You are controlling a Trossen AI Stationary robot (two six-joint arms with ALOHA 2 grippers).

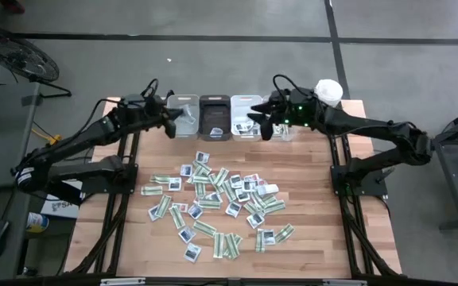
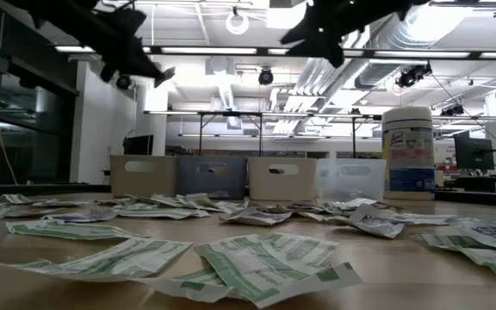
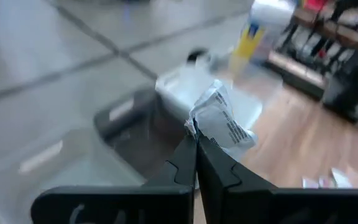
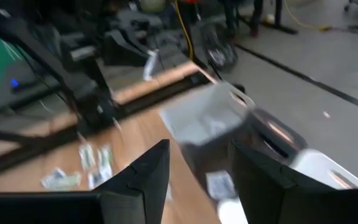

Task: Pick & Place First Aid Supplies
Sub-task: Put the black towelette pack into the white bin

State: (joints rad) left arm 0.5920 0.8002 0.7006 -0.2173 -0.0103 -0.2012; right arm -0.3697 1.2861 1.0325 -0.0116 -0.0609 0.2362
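Observation:
The first aid supplies point(image 1: 213, 199) lie scattered flat on the wooden table, green-and-white strips and white squarish packets. My left gripper point(image 1: 173, 121) hovers by the leftmost of the bins at the far edge, shut on one white packet point(image 3: 219, 121) with dark print. My right gripper point(image 1: 254, 124) hangs open over the right-hand bins point(image 4: 213, 124) with nothing between its fingers point(image 4: 148, 171). In the low view both grippers are high above the table, the left point(image 2: 158, 76) and the right point(image 2: 317, 39). My left gripper pinches the white packet by its lower edge point(image 3: 197, 130) between the tips of its two fingers. The rest of the packet stands out beyond the fingertips, crumpled and lifted clear over the bins.
A row of small bins point(image 1: 214, 116) lines the far edge, seen side by side in the low view point(image 2: 212, 176). A tall white canister point(image 2: 408, 153) with a blue label stands to their right. One bin holds a packet point(image 4: 218, 183). Bare wood lies near the table's side edges point(image 1: 332, 230).

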